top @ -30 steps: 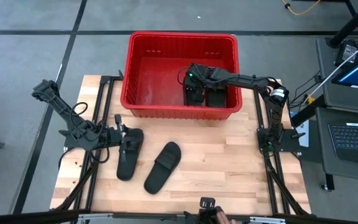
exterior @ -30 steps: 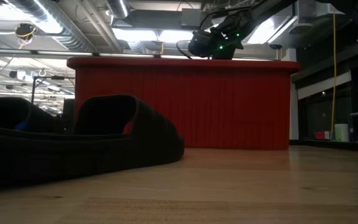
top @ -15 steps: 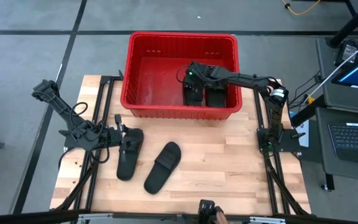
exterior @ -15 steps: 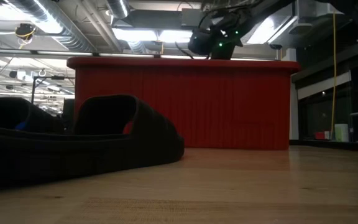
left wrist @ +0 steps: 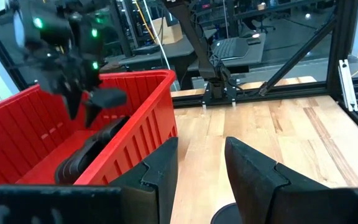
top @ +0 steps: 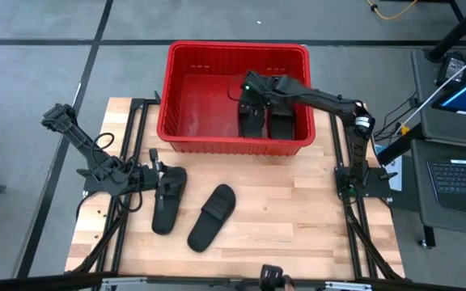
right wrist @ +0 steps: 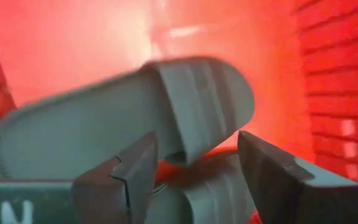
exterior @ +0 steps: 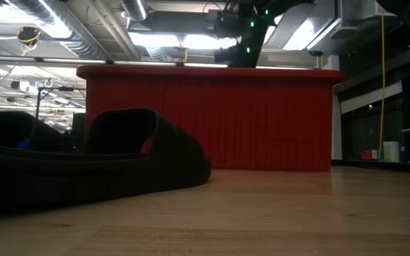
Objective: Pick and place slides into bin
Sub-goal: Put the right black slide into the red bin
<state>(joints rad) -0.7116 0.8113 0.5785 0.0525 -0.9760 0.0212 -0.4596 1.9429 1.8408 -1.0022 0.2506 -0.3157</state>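
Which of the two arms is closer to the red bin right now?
The right. Its end effector hangs open over the red bin, above two slides inside. The left end effector sits open out on the table beside a slide.

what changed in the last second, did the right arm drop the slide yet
The right gripper rose out of the bin and drew toward its far wall, fingers open and empty; the two slides in the bin lie where they were. The left gripper and the two slides on the table stayed put.

Bright red ribbed bin [top: 186, 89]; 4 plain black slides [top: 212, 216]; pale wood-plank table [top: 298, 210].
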